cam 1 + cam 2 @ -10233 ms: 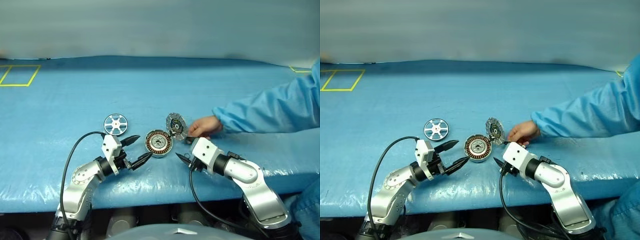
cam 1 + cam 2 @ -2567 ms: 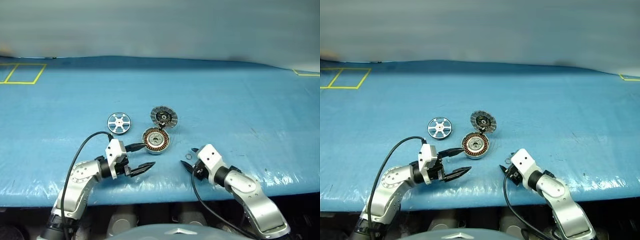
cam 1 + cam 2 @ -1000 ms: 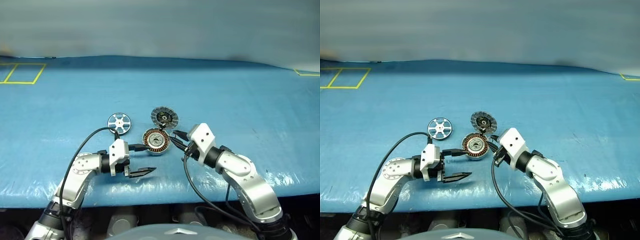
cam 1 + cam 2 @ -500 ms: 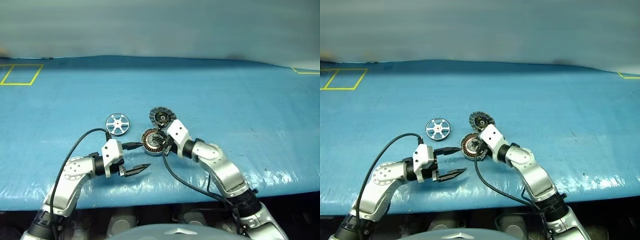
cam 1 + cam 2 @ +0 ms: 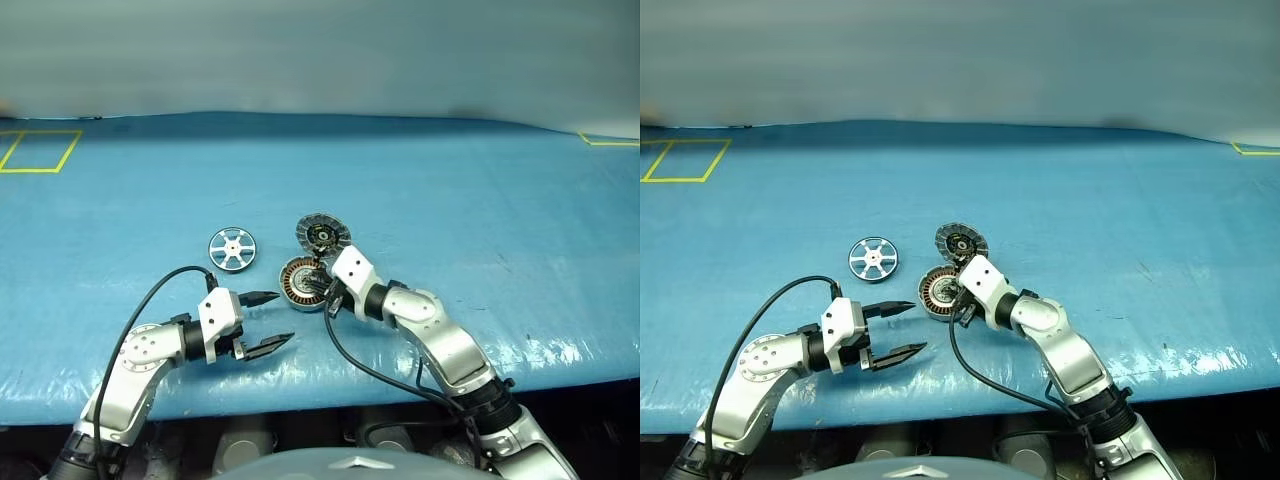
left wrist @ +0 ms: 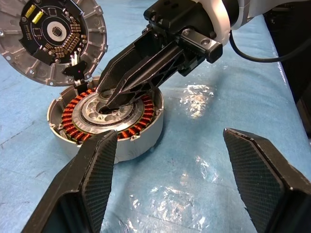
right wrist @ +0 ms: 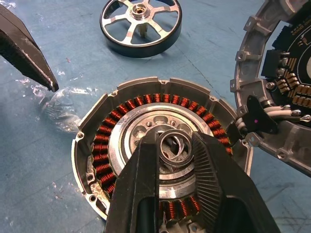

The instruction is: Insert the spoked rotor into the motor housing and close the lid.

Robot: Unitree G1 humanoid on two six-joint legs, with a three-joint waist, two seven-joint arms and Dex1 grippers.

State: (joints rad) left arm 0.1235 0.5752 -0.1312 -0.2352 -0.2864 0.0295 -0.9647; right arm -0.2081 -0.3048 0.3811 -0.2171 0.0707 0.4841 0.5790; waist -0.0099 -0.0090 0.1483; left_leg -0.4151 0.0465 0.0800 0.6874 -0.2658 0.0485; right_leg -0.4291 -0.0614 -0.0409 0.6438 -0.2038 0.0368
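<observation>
The motor housing [image 5: 303,282], a silver puck with copper windings [image 7: 112,141], lies on the blue-covered table. Its lid [image 5: 323,234] stands open behind it on the hinge, ribbed inner face [image 6: 53,39] showing. The spoked rotor [image 5: 232,247] lies flat to the left of the housing, also seen in the right wrist view [image 7: 140,26]. My right gripper [image 7: 174,145] is over the housing's dark centre, shut on a small metal ring [image 7: 174,149]. My left gripper [image 5: 282,317] hovers open just left of and nearer than the housing, holding nothing.
Blue plastic sheeting [image 5: 480,200] covers the whole table. A yellow taped rectangle [image 5: 40,150] marks the far left corner. The table's front edge [image 5: 330,385] runs just below both arms. A black cable [image 5: 150,300] loops off the left arm.
My right gripper has swung left and down from beside the housing onto its centre. The left gripper has drawn slightly back from the housing.
</observation>
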